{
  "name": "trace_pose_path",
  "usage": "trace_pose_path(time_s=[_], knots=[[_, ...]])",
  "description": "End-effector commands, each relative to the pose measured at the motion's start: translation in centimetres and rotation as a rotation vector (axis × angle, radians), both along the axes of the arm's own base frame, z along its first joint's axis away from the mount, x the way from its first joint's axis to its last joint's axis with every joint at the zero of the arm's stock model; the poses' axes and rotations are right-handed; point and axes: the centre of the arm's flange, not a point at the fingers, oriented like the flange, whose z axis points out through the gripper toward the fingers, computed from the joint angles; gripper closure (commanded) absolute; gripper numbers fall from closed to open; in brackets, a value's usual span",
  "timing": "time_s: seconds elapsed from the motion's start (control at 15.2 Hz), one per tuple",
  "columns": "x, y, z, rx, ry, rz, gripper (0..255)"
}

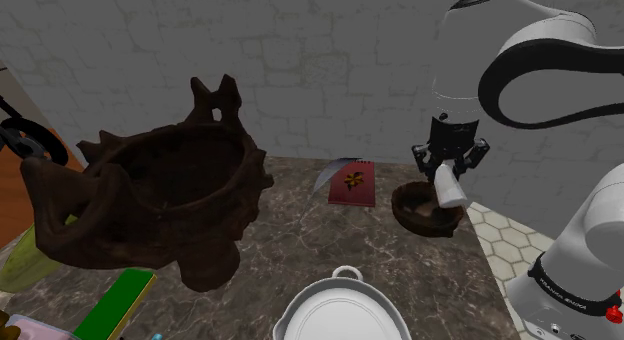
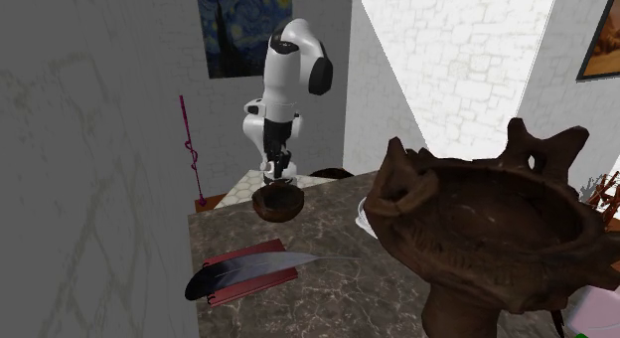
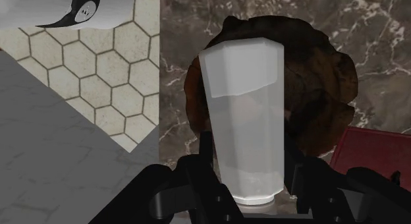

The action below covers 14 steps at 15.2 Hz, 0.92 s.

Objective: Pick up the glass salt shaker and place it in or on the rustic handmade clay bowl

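My gripper (image 1: 447, 176) is shut on a clear, faceted salt shaker (image 1: 451, 191) and holds it just above a small rough brown bowl (image 1: 425, 213) near the marble table's far corner. In the wrist view the shaker (image 3: 245, 124) stands clasped between the two black fingers (image 3: 197, 173), with the bowl (image 3: 326, 78) directly behind it. From the second exterior view the gripper (image 2: 277, 167) hangs over the same bowl (image 2: 278, 203) at the table's far end. I cannot tell whether the shaker touches the bowl.
A large dark spiky vessel (image 1: 160, 198) looms in the foreground. A red book (image 1: 352, 184) with a feather (image 1: 325, 175) lies beside the small bowl. A white pot (image 1: 340, 313) and a green object (image 1: 120, 300) sit near the front edge. Hexagon-tiled floor (image 3: 85, 78) lies past the table's edge.
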Motion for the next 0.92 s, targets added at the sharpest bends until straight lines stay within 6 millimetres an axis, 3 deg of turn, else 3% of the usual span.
trace_pose_path(time_s=[0.0, 0.26, 0.73, 0.79, 0.86], knots=[[0.1, -0.1, -1.0, 0.000, -0.001, 0.000, 255], [0.1, -0.1, -3.1, 0.000, -0.001, 0.000, 255], [0.1, -0.1, -3.1, 0.000, -0.001, 0.000, 255], [0.1, -0.1, -3.1, 0.000, -0.001, 0.000, 0], [0.1, -0.1, -3.1, 0.000, -0.001, 0.000, 0]])
